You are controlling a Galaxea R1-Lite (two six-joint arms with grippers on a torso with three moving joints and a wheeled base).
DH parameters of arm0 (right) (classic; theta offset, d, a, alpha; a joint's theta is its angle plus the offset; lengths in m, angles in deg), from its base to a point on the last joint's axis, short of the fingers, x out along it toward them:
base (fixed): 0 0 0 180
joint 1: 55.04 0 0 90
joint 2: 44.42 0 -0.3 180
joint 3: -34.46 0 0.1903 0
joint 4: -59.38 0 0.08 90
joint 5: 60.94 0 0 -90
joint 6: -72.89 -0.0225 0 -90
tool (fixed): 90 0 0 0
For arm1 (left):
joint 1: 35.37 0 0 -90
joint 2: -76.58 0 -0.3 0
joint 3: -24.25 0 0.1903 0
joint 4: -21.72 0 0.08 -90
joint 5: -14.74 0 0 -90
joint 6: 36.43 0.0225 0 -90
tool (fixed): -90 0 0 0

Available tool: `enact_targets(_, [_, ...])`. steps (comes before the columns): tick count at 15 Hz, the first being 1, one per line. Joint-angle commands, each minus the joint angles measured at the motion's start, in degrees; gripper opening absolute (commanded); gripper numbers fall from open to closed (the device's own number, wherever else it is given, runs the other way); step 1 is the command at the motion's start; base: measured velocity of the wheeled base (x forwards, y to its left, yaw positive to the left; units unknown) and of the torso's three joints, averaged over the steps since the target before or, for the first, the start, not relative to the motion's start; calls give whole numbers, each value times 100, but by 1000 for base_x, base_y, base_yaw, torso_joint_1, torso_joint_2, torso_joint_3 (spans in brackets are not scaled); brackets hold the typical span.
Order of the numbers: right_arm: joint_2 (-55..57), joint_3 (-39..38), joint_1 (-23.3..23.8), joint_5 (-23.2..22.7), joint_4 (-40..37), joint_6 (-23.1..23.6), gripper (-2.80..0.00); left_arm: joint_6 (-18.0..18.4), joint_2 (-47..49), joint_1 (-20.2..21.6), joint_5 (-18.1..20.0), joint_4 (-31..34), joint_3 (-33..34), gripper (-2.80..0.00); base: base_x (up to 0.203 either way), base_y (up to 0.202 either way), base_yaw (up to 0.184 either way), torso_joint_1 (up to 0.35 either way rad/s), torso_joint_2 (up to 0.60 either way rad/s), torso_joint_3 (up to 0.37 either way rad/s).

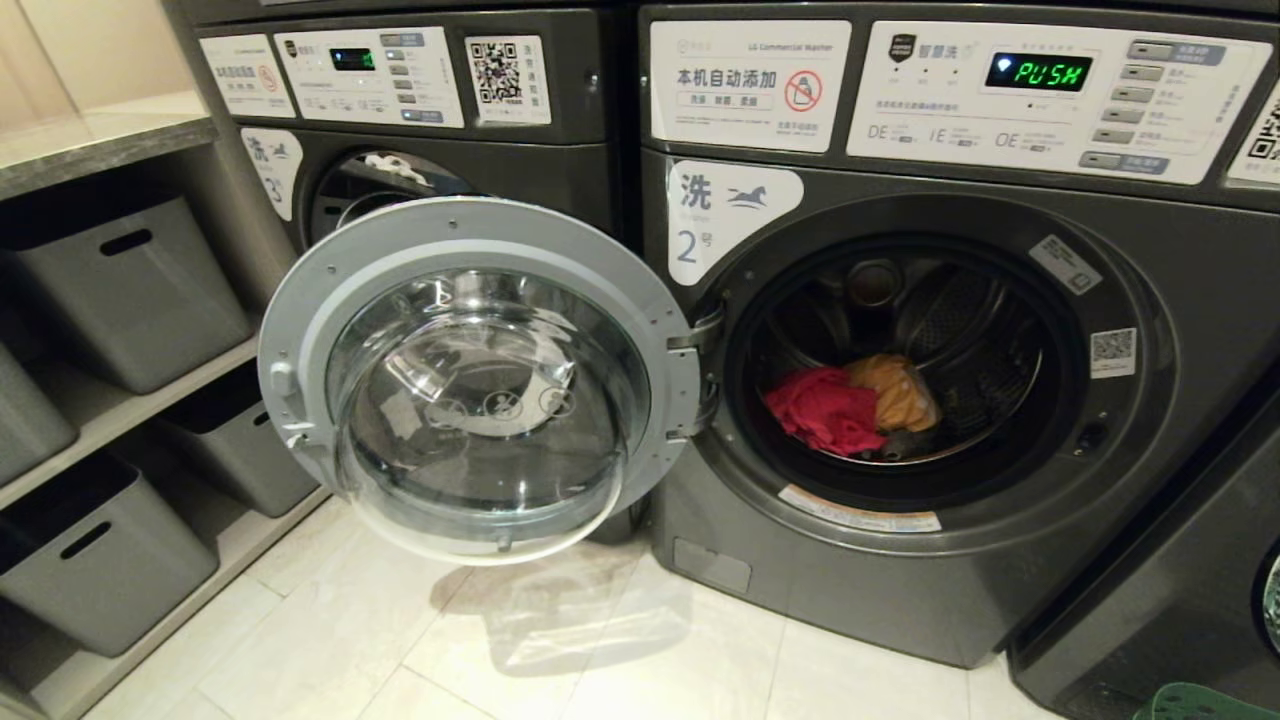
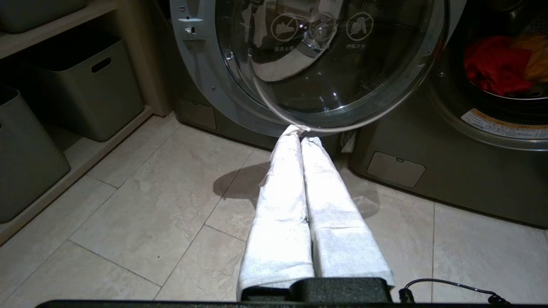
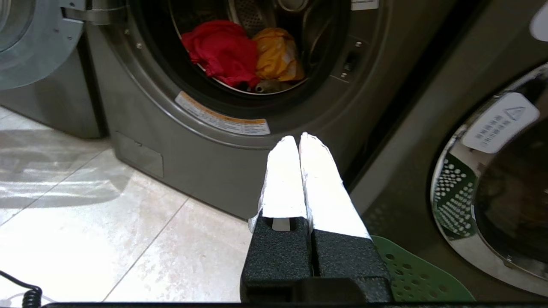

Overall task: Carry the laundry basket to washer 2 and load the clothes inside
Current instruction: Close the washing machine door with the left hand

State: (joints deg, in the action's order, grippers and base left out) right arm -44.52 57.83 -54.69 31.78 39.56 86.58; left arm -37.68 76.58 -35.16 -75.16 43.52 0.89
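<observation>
On the pale tiled floor (image 1: pixel 600 650) before the washer (image 1: pixel 950 420), both grippers, left (image 2: pixel 302 133) and right (image 3: pixel 299 141), hang clenched and empty. The basket (image 1: pixel 1210 703) sits just right of the washer. The clothes (image 1: pixel 850 405) lie in its drum, but its door (image 1: pixel 470 370) stands open, so a careless swing could strike it.

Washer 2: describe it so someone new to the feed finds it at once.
Three dark grey front-loaders stand in a row beside the shelf of grey bins. Washer 2 is the middle one, its round door swung open leftward. Unlike its neighbours, it carries a white label numbered 2 and holds red and orange-yellow clothes in its drum.
</observation>
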Motion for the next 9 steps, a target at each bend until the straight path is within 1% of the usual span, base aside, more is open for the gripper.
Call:
enact_targets(1, [10,0,0,1,6,11,-280,-6,-8,-3,-1,-1,62,-280,0,7,-82,0,7,6])
enact_targets(7, [10,0,0,1,6,20,-280,1,-1,-3,-9,-1,62,-280,2,9,-165,3,3,2])
enact_targets(8, [10,0,0,1,6,20,-280,-4,-7,-3,-1,-1,62,-280,-5,2,-95,2,1,7])
enact_targets(9, [10,0,0,1,6,20,-280,-7,-7,-3,-1,-1,62,-280,0,0,0,0,0,0])
